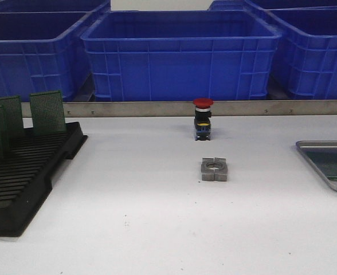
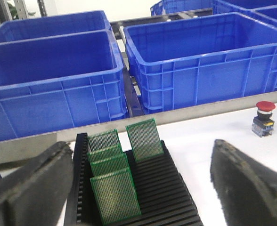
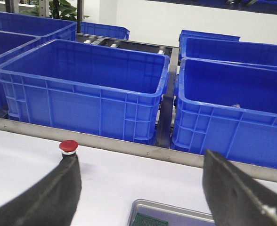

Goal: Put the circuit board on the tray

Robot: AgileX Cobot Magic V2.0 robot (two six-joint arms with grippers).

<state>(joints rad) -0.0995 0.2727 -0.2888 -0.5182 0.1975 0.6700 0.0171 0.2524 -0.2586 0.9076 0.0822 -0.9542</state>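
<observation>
a: which step does this look like?

b: an approach, judging by the views. the left gripper hangs wide open and empty above the black slotted plastic rack, where several green perforated circuit boards stand upright in the slots at the left of the table.

a: and the right arm?

b: the right gripper is also spread wide with nothing in it, over the flat silver-grey metal tray at the right edge of the table. a green board seems to lie on the tray floor already.

a: what does the next move call for?

b: probably lowering the left gripper over one board's top edge and closing on its thin faces, then lifting straight up so it clears the slot.

a: anything between?

b: a red-capped push button and a grey metal block with a round hole sit mid-table, well apart from both.
</observation>
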